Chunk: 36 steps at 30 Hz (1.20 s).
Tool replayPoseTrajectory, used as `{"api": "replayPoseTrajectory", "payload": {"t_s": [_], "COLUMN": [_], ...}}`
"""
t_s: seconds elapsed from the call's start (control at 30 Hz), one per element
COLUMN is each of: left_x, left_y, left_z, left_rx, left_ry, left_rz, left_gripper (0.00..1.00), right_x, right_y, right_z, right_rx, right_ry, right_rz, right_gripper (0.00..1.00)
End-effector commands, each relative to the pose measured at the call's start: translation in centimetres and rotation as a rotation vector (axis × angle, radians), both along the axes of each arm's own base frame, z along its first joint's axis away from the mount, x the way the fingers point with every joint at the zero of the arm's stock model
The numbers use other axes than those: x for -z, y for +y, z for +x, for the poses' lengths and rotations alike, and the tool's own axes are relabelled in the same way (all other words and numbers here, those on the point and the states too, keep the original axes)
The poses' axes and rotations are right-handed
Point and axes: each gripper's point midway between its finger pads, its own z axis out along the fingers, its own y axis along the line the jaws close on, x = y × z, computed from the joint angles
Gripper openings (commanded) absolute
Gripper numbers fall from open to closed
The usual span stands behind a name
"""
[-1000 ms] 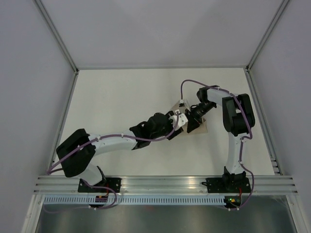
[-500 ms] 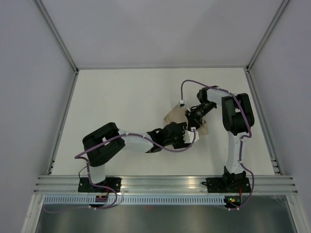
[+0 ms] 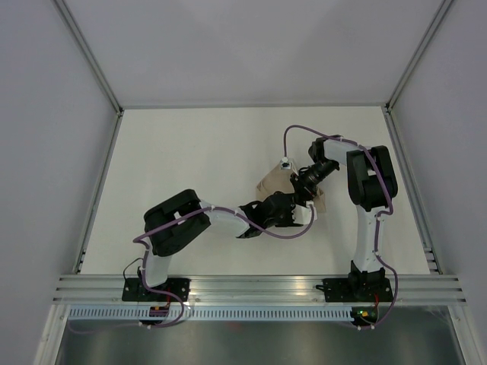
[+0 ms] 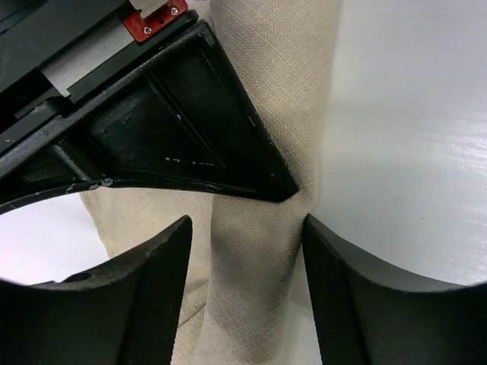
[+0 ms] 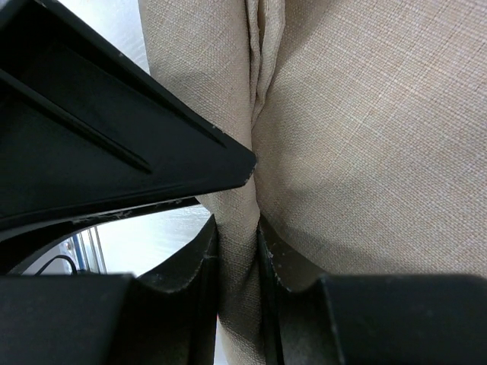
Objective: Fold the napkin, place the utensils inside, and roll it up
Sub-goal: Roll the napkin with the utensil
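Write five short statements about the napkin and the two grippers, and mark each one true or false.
1. The right gripper pinches a fold of the napkin. True.
2. The left gripper is clamped shut. False: its jaws stand apart, astride a rolled fold of the cloth.
3. The napkin lies spread flat as an open square. False: it is folded over, with creases and a rolled edge.
4. The two grippers meet at the napkin. True.
5. The napkin sits on the left half of the table. False: it lies right of the middle.
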Motion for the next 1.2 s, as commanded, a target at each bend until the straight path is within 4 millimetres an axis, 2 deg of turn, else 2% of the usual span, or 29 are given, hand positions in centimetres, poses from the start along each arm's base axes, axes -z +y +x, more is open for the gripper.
{"api": "replayPoseTrajectory", "payload": {"t_s": [0.0, 0.13, 0.37, 0.43, 0.47, 0.53, 0.57, 0.67, 0.77, 0.8, 0.83, 0.9, 1.0, 1.03, 1.17], "left_x": [2.3, 3.9, 5.6, 5.6, 5.5, 5.3, 5.4, 5.7, 5.7, 5.6, 5.6, 5.6, 5.6, 5.7, 5.7], "left_y": [1.3, 2.2, 2.8, 2.9, 2.7, 2.9, 2.8, 2.8, 2.8, 2.9, 2.9, 3.1, 3.4, 3.6, 3.7], "left_z": [0.0, -0.6, -1.8, -1.9, -2.2, -2.1, -2.4, -3.2, -3.7, -3.5, -4.0, -3.8, -4.1, -4.4, -4.6], "left_rx": [0.008, 0.012, 0.013, 0.014, 0.016, 0.012, 0.016, 0.026, 0.023, 0.018, 0.020, 0.010, -0.001, -0.006, -0.027], "left_ry": [-0.003, 0.038, 0.135, 0.166, 0.194, 0.224, 0.255, 0.339, 0.424, 0.439, 0.477, 0.506, 0.570, 0.599, 0.688], "left_rz": [0.122, 0.178, 0.202, 0.192, 0.173, 0.162, 0.149, 0.130, 0.117, 0.108, 0.102, 0.094, 0.092, 0.095, 0.090], "left_gripper": [0.63, 0.53, 0.24, 0.19, 0.10, 0.07, 0.03, 0.02, 0.02, 0.02, 0.02, 0.02, 0.02, 0.02, 0.02], "right_x": [2.7, 2.7, 2.6, 2.5, 2.3, 1.9, 1.3, 0.0, -1.4, -1.7, -2.6, -2.7, -3.8, -4.7, -6.9], "right_y": [-1.0, -1.1, -1.0, -1.0, -0.9, -0.8, -0.7, -0.5, -0.2, -0.2, 0.0, -0.4, -0.9, -0.8, -1.8], "right_z": [0.5, 0.6, 0.6, 0.7, 0.8, 0.9, 1.1, 1.4, 2.1, 2.3, 3.4, 3.8, 6.3, 7.3, 8.9], "right_rx": [-0.055, -0.057, -0.053, -0.050, -0.042, -0.032, -0.028, -0.007, 0.030, 0.062, 0.082, 0.137, 0.285, 0.350, 0.473], "right_ry": [-0.046, -0.049, -0.056, -0.067, -0.083, -0.102, -0.129, -0.179, -0.245, -0.248, -0.315, -0.338, -0.408, -0.433, -0.488], "right_rz": [-0.054, -0.055, -0.053, -0.051, -0.049, -0.045, -0.036, -0.023, -0.016, -0.024, -0.013, -0.028, -0.052, -0.039, -0.004], "right_gripper": [0.26, 0.25, 0.25, 0.27, 0.31, 0.36, 0.39, 0.54, 0.60, 0.61, 0.62, 0.64, 0.68, 0.68, 0.69]}}
